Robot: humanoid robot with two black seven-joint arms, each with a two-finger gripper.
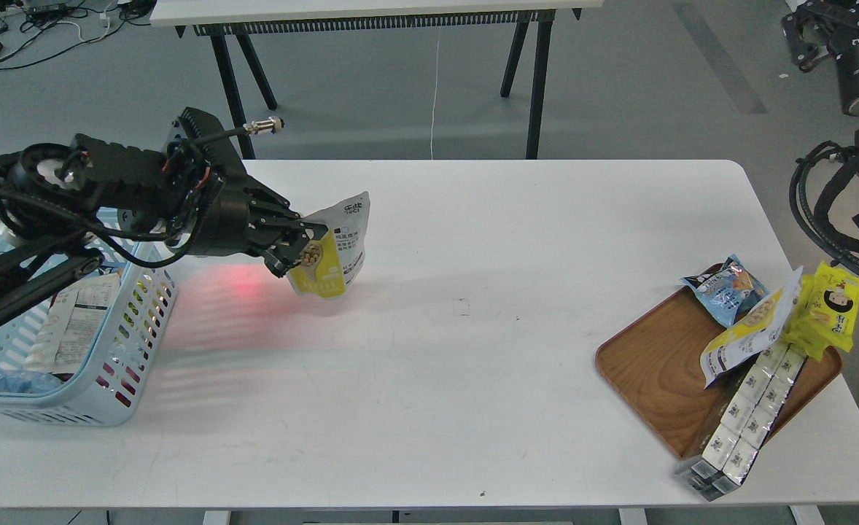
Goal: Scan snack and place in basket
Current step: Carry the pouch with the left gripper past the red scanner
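My left gripper (pixel 300 248) is shut on the snack (pixel 335 244), a small pouch with a yellow lower front, a white top and a dark text panel. It holds the pouch in the air over the left part of the white table (pixel 429 350), just right of the basket (pixel 101 394). The basket is light blue with slotted sides and stands at the table's left edge with some packets inside. A red light patch lies on the table under the gripper. Of my right arm only thick upper parts show at the far right; its gripper is out of view.
A wooden tray (pixel 655 372) at the right holds a blue packet (pixel 725 288), a longer yellow-white pouch (pixel 747 332), a bright yellow packet with a cartoon face (pixel 830 310) and a long white boxed pack (pixel 743 419) overhanging the tray's front edge. Another table stands behind.
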